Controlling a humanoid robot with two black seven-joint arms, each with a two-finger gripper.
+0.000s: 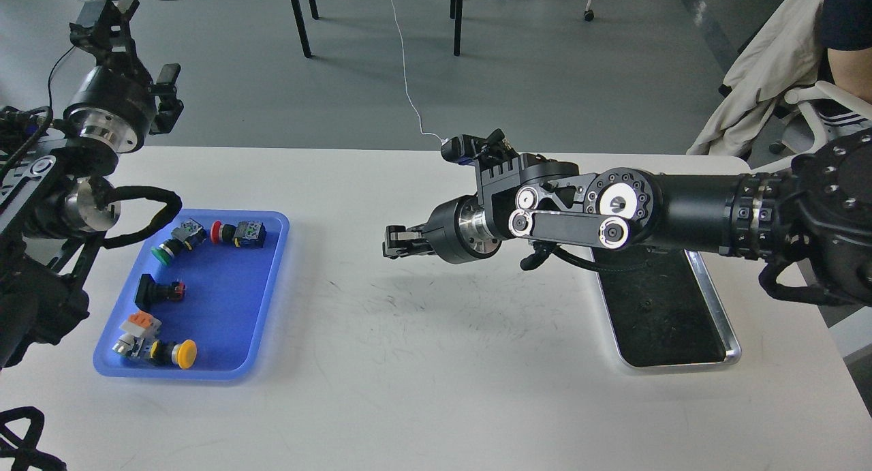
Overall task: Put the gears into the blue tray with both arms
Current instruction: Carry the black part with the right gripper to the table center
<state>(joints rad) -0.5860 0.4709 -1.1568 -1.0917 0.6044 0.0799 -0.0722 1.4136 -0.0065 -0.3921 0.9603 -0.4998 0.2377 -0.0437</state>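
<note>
No gears are discernible. Right gripper (pixel 392 242), mid-frame, heads toward the blue tray (pixel 269 300); grip closed, empty. Gears likely light, rigid; pinch rims.

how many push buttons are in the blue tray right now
5 in the blue tray: green-capped and red-capped at the far end, a black one mid-left, an orange-topped one and yellow-capped at the near end.
</note>
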